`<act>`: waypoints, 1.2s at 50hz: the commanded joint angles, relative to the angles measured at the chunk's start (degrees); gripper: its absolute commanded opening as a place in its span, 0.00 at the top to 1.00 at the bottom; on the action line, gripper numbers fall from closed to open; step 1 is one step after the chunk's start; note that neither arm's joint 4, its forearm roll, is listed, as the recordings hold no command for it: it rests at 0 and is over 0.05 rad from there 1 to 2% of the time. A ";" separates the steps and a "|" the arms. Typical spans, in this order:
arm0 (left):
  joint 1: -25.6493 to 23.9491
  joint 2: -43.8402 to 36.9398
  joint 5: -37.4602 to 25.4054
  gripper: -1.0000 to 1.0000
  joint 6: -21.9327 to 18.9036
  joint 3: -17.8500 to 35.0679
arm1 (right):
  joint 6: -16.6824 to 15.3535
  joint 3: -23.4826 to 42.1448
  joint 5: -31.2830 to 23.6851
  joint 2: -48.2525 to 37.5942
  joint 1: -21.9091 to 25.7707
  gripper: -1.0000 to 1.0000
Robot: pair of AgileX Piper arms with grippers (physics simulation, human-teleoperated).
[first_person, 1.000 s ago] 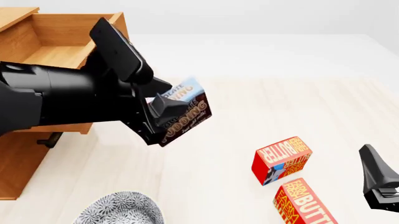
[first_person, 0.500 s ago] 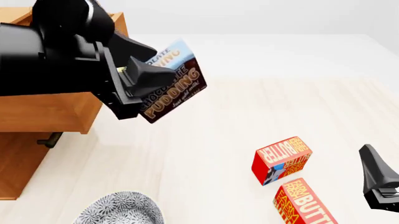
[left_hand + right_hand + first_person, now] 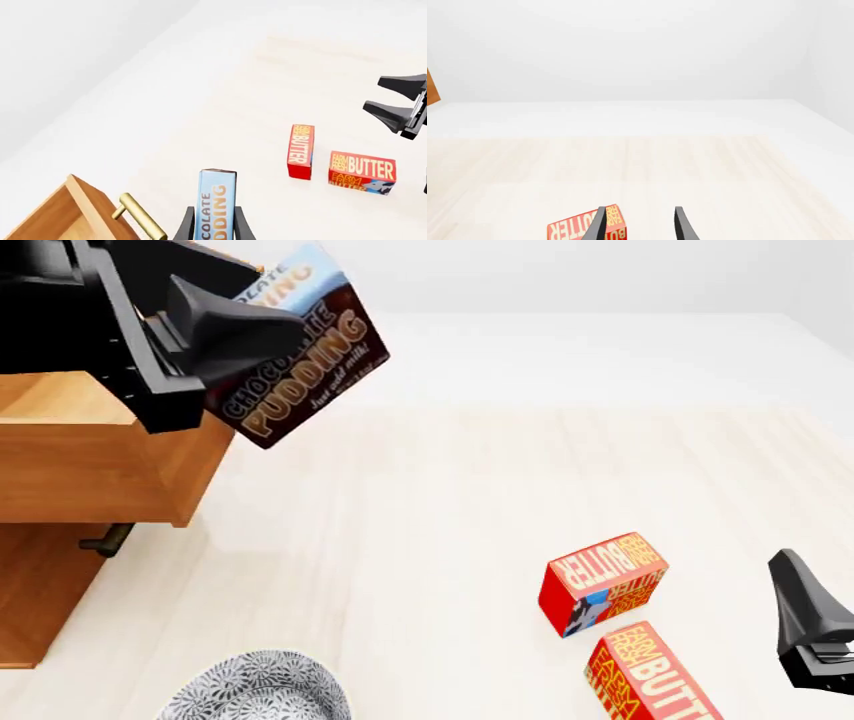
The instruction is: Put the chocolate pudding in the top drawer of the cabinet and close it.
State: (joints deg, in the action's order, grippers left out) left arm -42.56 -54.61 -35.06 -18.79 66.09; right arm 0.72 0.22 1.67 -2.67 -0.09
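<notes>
Chocolate pudding (image 3: 296, 350) rides in the air, pinched across its two broad faces by the left gripper (image 3: 200, 335), tilted, at about ten o'clock in the front view. It hangs just past the front corner of the top drawer (image 3: 100, 455), which stands pulled out of the cabinet (image 3: 40, 580).

It looks like a thin cardboard carton: light, stiff enough along its edges, but with broad faces that would likely dent under a hard squeeze and a printed skin that could slip. The present hold across the flat faces seems the sound one, since the pads get the widest bearing there; a pinch on the narrow light blue edge would probably let it swivel.

The front view shows the lettering, the tilt and the drawer's front wall, yet the black arm hides most of the drawer's inside. The left wrist view gives what that misses: the box edge-on between the two fingers (image 3: 187, 227), the drawer's brass handle (image 3: 141, 220) close beside it, and part of the open drawer's wooden wall.

The right gripper (image 3: 639, 225) hangs parted and holding nothing at four o'clock, with two butter boxes (image 3: 603, 582) near it. A patterned bowl (image 3: 260, 688) sits at seven o'clock.
</notes>
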 commanded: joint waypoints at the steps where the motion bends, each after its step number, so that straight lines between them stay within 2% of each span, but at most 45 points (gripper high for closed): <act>1: 5.05 1.89 -0.78 1.00 -1.22 0.57 | -0.13 -0.04 -0.40 0.58 0.02 0.00; 7: 8.04 2.79 -0.32 1.00 -3.67 0.46 | -0.13 -0.04 -0.40 0.58 0.02 0.00; 27: 13.20 3.78 -5.50 1.00 -3.75 6.15 | -0.13 -0.04 -0.40 0.58 0.02 0.00; 28: 15.08 4.30 -5.11 1.00 -4.60 5.80 | -0.13 -0.04 -0.40 0.58 0.02 0.00; 37: 16.86 3.88 -5.34 1.00 -3.26 6.12 | -0.13 -0.04 -0.40 0.58 0.02 0.00; 38: 17.69 3.86 -5.65 1.00 -2.09 6.76 | -0.13 -0.04 -0.40 0.58 0.02 0.00; 46: 21.67 3.25 -3.12 1.00 -2.39 4.37 | -0.13 -0.04 -0.40 0.58 0.02 0.00; 54: 24.34 0.25 -1.15 1.00 0.34 4.19 | -0.13 -0.04 -0.40 0.58 0.02 0.00; 60: 26.95 -0.95 0.37 1.00 0.15 3.56 | -0.13 -0.04 -0.40 0.58 0.02 0.00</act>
State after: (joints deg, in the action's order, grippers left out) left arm -20.70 -53.58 -37.29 -19.33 72.13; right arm 0.72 0.22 1.67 -2.67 -0.09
